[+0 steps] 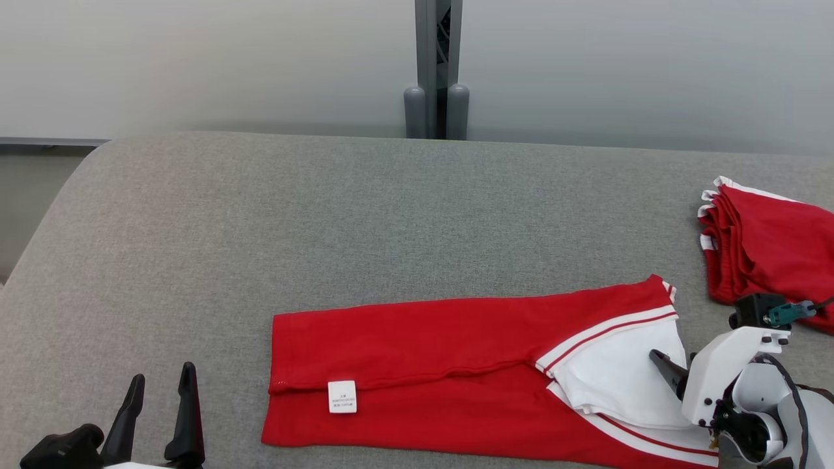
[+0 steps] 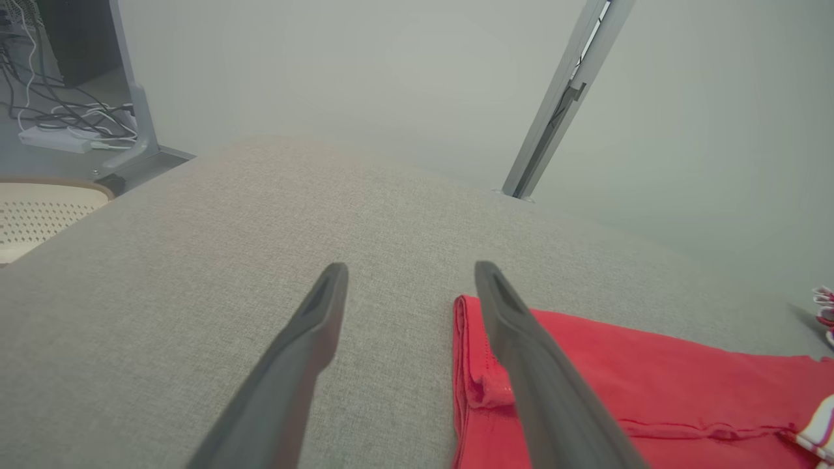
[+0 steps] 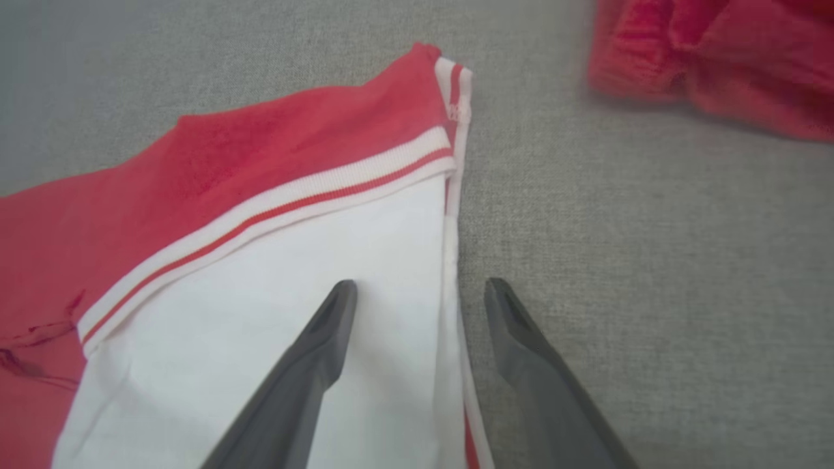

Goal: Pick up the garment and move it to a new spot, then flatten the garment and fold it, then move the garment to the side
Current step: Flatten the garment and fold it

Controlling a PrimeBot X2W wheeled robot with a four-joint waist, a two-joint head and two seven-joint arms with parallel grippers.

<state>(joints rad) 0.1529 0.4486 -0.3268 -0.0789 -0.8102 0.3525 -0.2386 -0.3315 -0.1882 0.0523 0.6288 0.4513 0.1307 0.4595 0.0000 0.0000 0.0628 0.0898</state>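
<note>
Red fabric garment with white striped trim (image 1: 456, 352) lies folded on the grey cloth-covered table (image 1: 260, 215) in the head view, near the front edge. A second folded red garment (image 1: 769, 254) lies apart at the right, and the left gripper (image 1: 163, 372), fingers apart, is near the hem. In the left wrist view, one spread finger is over bare cloth and the other over the hem. In the right wrist view, the right gripper (image 3: 420, 285), fingers apart, straddles the white trimmed edge.

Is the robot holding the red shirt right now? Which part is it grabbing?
Nothing is held. The right hand is open over the white-trimmed end of the garment, and the left hand is open near the other end.
</note>
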